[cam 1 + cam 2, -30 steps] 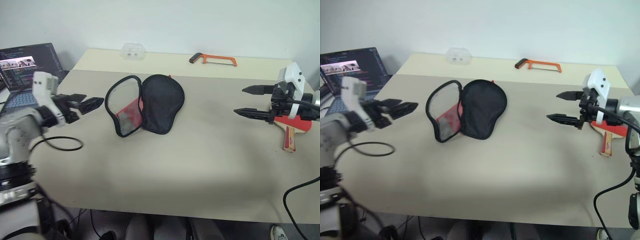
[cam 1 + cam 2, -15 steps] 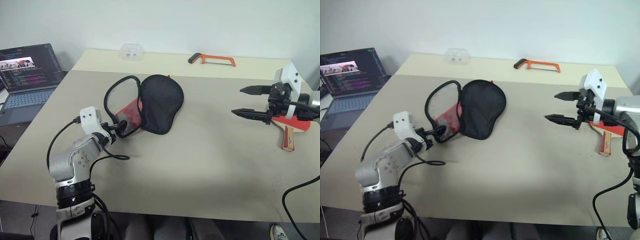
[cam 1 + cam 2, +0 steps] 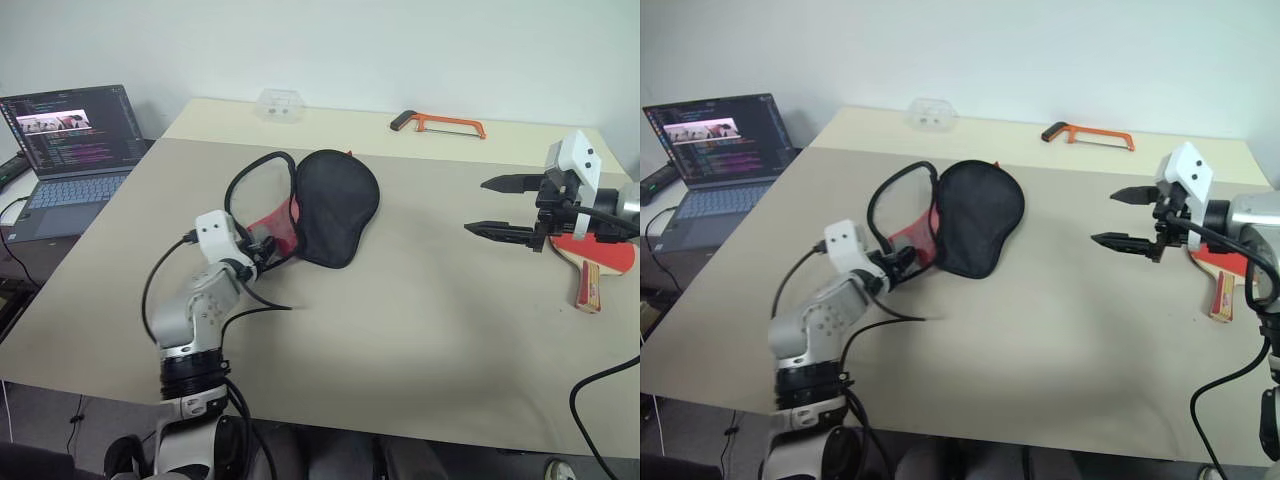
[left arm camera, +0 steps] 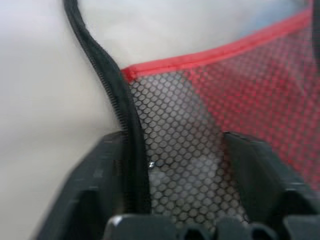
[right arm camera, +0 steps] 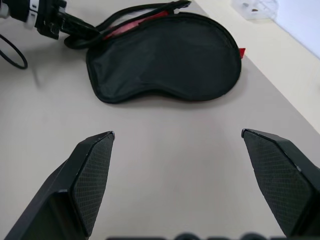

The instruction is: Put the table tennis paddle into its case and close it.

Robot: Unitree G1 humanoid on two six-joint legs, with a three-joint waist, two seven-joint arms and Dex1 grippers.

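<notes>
Left tool [image 3: 268, 247] has reached the case [image 3: 318, 205], fingers astride its zipper edge; right tool [image 3: 502, 207] stays spread.

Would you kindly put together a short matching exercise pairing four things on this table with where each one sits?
Things:
1. table tennis paddle
2. case
3. orange hacksaw
4. laptop

Places:
A. far edge of the table, right of the middle
B. beside the table, on the robot's left
C. lying unzipped near the middle, left tool at its mesh flap
D. flat at the robot's right, just beyond the open right tool

Pairs: 1-D, 2-C, 3-A, 4-B
</notes>
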